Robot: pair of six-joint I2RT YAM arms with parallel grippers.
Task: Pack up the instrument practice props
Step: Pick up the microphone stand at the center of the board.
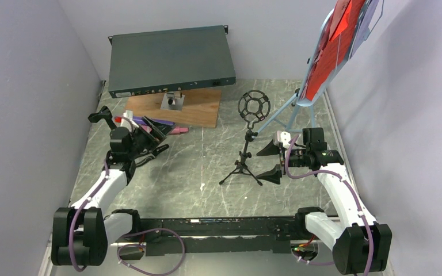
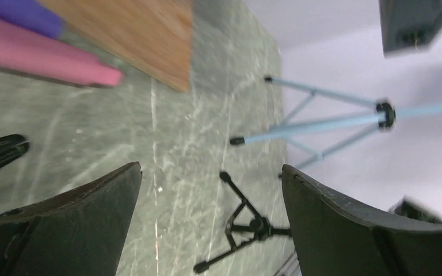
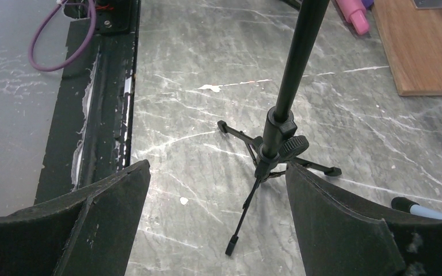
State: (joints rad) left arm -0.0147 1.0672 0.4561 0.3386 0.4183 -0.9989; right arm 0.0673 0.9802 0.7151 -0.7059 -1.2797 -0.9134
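Observation:
A black tripod mic holder [image 1: 246, 150] with a round cage top stands mid-table. It also shows in the right wrist view [image 3: 276, 141] and the left wrist view [image 2: 247, 224]. My right gripper [image 1: 270, 161] is open and empty just right of it, its jaws wide apart [image 3: 218, 167]. Purple [image 1: 152, 122] and pink [image 1: 177, 130] toy microphones lie by the wooden board. My left gripper [image 1: 149, 141] is open and empty just in front of them [image 2: 210, 172]. The light-blue music tripod [image 1: 290, 109] carries red sheets [image 1: 334, 52] at the back right.
A dark green rack box [image 1: 170, 57] lies at the back. The brown wooden board [image 1: 178, 110] in front of it bears a small metal piece [image 1: 172, 102]. A black part [image 1: 101, 117] lies at the far left. Walls close in on both sides.

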